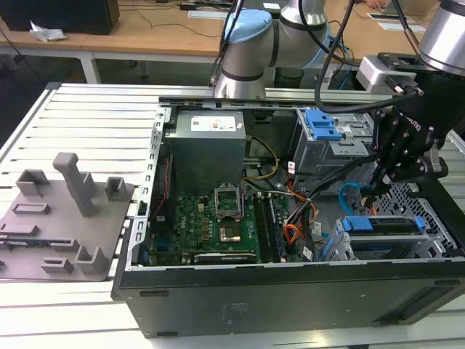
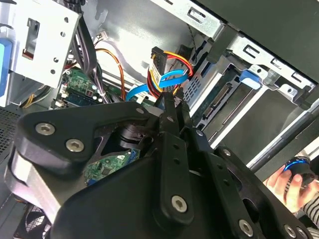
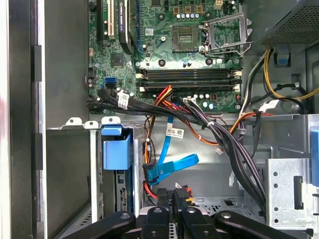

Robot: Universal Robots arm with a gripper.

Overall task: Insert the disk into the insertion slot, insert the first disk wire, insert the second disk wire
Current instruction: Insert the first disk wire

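Note:
The disk (image 1: 383, 226), in its bright blue carrier, sits inside the insertion slot (image 1: 411, 198), a silver perforated cage at the case's front on the exterior view's right. In both wrist views the disk's connector end (image 2: 220, 97) and blue carrier tab (image 3: 117, 147) face the open case. My gripper (image 1: 381, 182) hangs just above the cage. Its black fingers (image 3: 160, 217) are shut on a black wire connector (image 3: 181, 192) with red, yellow and orange leads (image 2: 172, 59), a short way from the disk's end. A loose blue flat wire (image 3: 168, 168) loops beside it.
The motherboard (image 1: 211, 218) covers part of the case floor, with black cable bundles (image 3: 219, 132) crossing toward a grey bay with a blue bracket (image 1: 322, 125). A grey fixture plate (image 1: 62, 214) lies on the exterior view's left. A person's hand (image 2: 291, 185) holds a blue-ringed object outside the case.

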